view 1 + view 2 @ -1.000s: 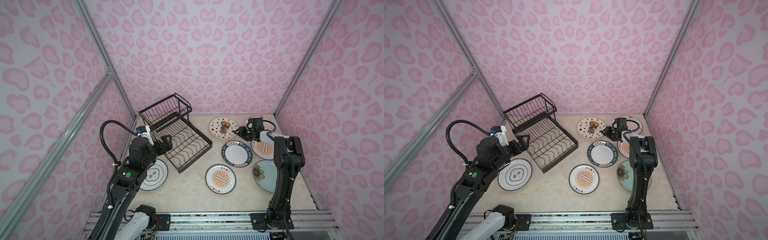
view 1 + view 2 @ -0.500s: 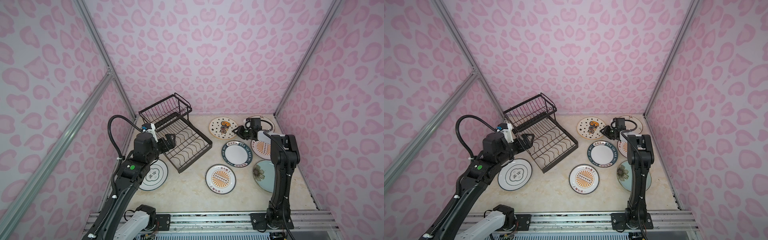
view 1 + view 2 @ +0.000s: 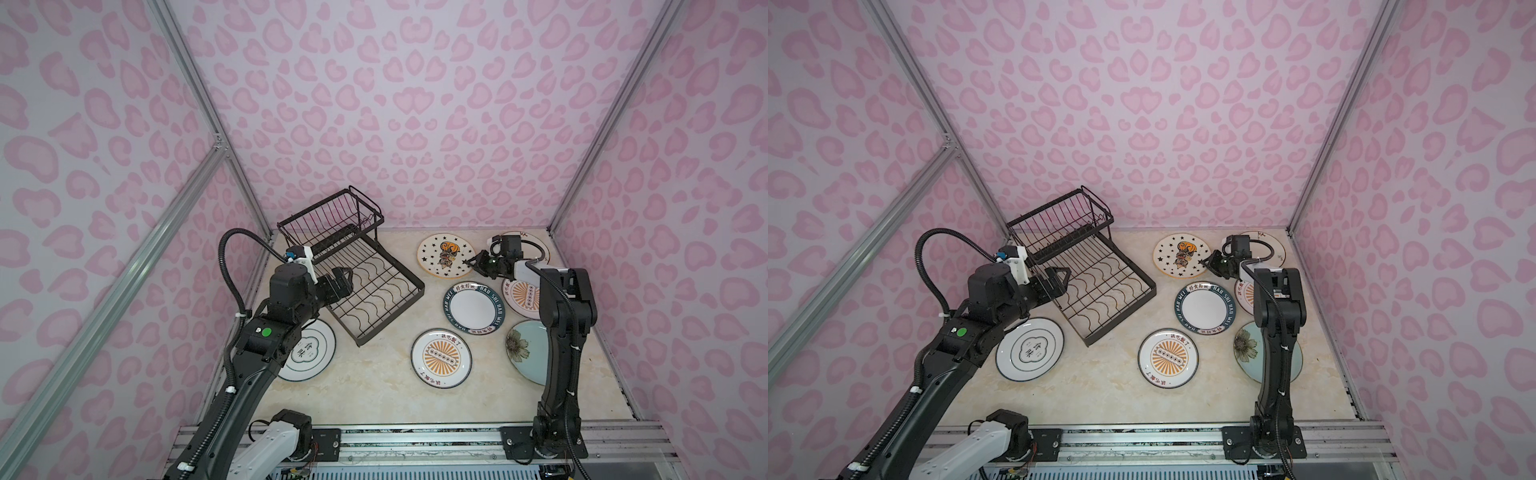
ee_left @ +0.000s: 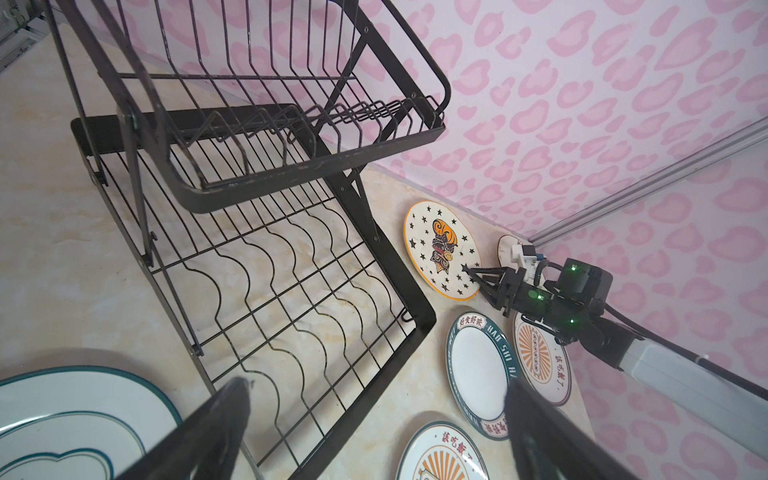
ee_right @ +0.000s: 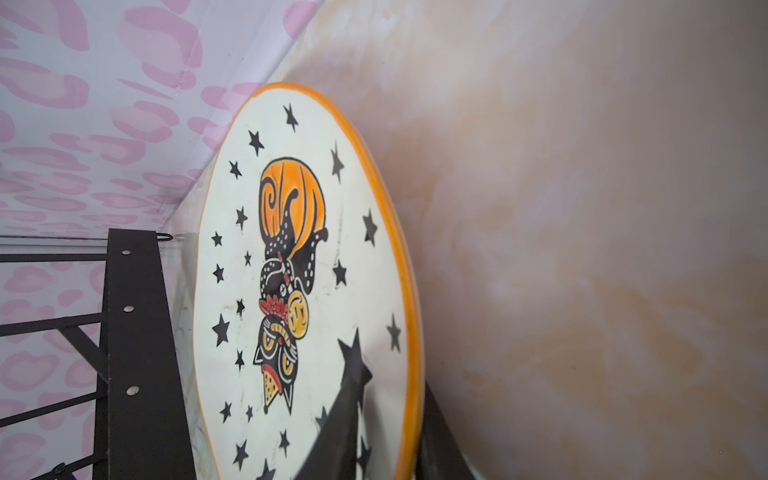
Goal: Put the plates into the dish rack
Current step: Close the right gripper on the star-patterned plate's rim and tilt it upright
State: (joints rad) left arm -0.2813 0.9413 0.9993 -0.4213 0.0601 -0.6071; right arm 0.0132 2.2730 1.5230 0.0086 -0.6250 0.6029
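The star plate (image 3: 444,255) (image 3: 1179,255) (image 4: 440,249) lies at the back of the table, white with an orange rim and a dark figure. My right gripper (image 3: 469,262) (image 3: 1205,262) (image 5: 390,386) is closing on its near-right rim, one finger over the star plate's face (image 5: 299,249) and one under the edge. The empty black wire dish rack (image 3: 374,286) (image 3: 1100,286) (image 4: 249,166) stands at the back left. My left gripper (image 3: 345,276) (image 3: 1061,276) (image 4: 376,384) hangs open over its lower tray, holding nothing.
Flat on the table lie a lettered-rim plate (image 3: 473,307), a sunburst plate (image 3: 441,358), another sunburst plate (image 3: 521,295) under the right arm, a pale blue-green plate (image 3: 528,349), a green-lined white plate (image 3: 309,353) under the left arm, and a plate (image 3: 536,245) in the back right corner.
The right gripper's jaws have narrowed onto the star plate's rim. The left arm has reached a little further over the rack, still open.
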